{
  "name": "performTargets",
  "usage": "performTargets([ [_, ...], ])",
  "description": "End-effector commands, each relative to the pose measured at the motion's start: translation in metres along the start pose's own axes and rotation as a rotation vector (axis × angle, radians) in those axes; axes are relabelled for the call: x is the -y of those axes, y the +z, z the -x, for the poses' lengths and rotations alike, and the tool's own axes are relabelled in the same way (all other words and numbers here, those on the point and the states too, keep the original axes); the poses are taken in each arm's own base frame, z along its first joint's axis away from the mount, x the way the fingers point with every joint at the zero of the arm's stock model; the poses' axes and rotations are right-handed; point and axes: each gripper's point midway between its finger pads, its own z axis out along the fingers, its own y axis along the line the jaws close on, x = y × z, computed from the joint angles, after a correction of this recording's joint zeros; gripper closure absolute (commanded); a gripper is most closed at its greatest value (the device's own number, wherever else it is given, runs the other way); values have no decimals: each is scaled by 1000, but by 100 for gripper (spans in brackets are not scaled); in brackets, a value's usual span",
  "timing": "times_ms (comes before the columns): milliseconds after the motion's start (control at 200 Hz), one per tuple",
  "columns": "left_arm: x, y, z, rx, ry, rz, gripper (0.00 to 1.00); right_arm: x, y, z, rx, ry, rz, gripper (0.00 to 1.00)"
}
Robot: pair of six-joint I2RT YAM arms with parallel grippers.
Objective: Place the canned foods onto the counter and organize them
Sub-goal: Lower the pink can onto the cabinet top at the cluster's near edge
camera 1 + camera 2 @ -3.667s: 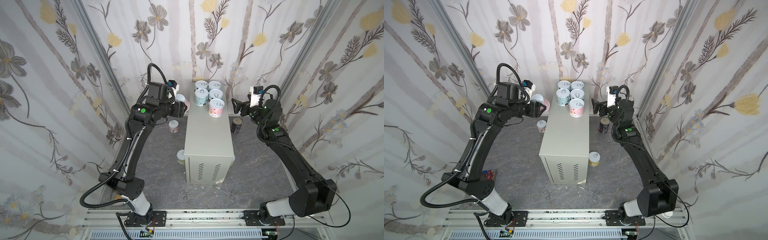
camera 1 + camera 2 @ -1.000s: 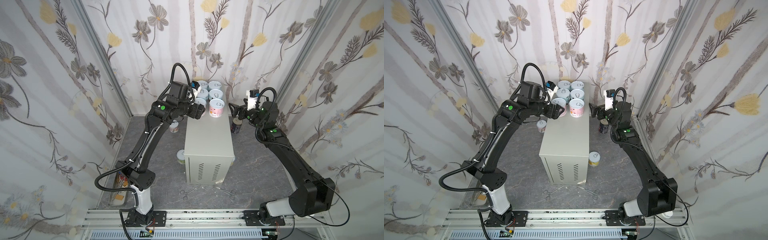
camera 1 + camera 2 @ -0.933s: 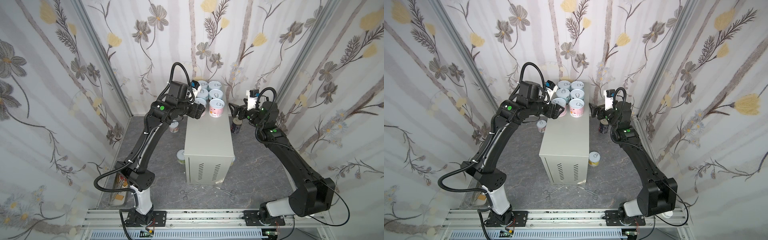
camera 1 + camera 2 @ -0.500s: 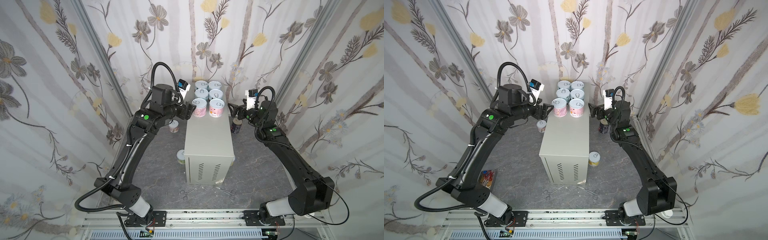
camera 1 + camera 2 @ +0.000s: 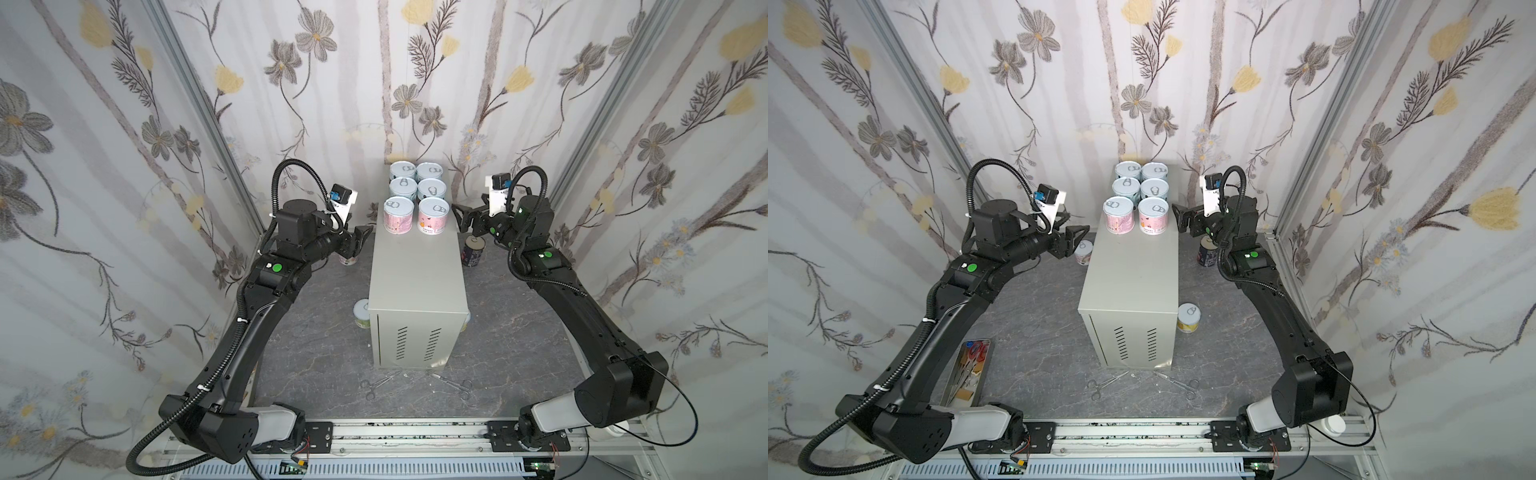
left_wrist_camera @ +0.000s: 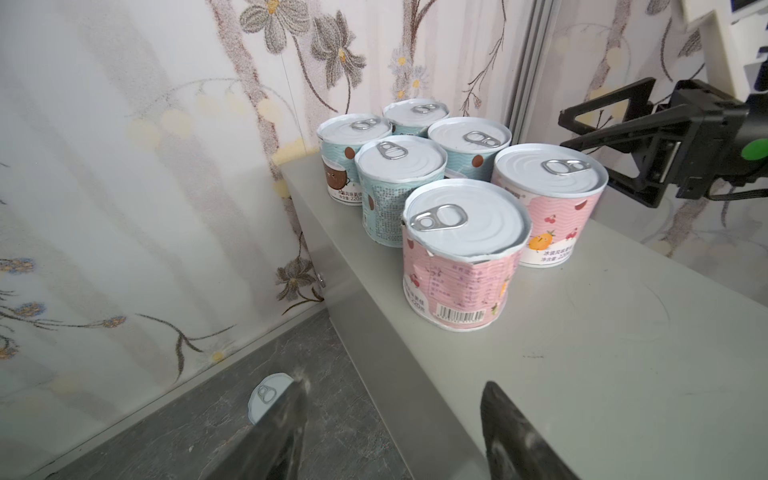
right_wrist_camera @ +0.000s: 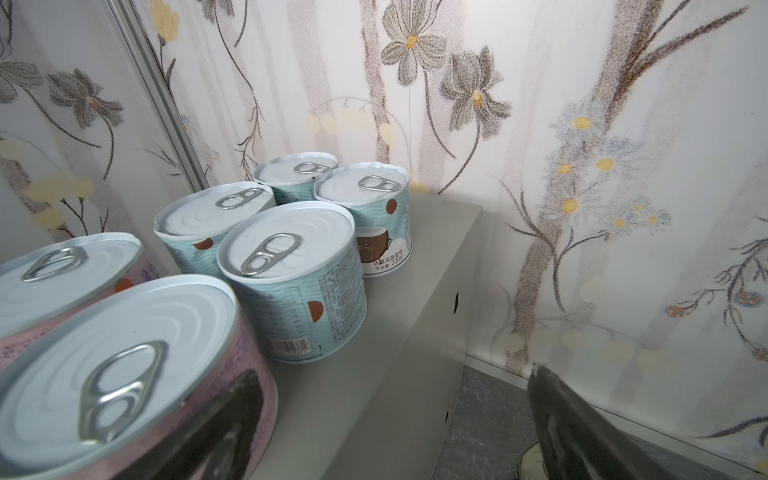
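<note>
- We saw six short cans on the far end of the worktop (image 5: 417, 266), set in two columns of three and touching or nearly touching one another.
- Four of them were teal cans (image 5: 416, 183) at the back, and two were pink cans (image 5: 415, 216) in the front row.
- Our left jaws (image 5: 360, 237) hung just off the worktop's left edge, beside the left pink can (image 6: 461, 253) but apart from it; the wrist view showed the fingers (image 6: 509, 432) spread with nothing between them.
- Our right jaws (image 5: 462, 216) hung just off the right edge, close beside the right pink can (image 5: 433, 216), wide apart and empty; we could not tell whether a finger touched it.
- Four cans stood on the dark floor (image 5: 324, 357):
- a dark-blue can (image 5: 473, 252), taller, under the right jaws;
- a small can (image 5: 1084, 252) under the left jaws;
- a green-labelled can (image 5: 362, 313) by the worktop's left front corner;
- a yellow-labelled can (image 5: 1188, 318) by its right front corner.
- Two pairs of scissors (image 5: 451, 382) lay on the floor in front of the worktop.
</note>
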Motion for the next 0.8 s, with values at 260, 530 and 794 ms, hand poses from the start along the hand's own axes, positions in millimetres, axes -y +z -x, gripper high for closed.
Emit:
performTargets([
  [260, 5, 23, 12, 83, 1, -78, 36, -3, 5, -3, -21, -16, -4, 0],
  [530, 6, 36, 10, 88, -17, -106, 37, -3, 5, -5, -27, -17, -6, 0],
  [794, 8, 45, 11, 85, -23, -138, 39, -4, 7, -7, -28, -17, -6, 0],
])
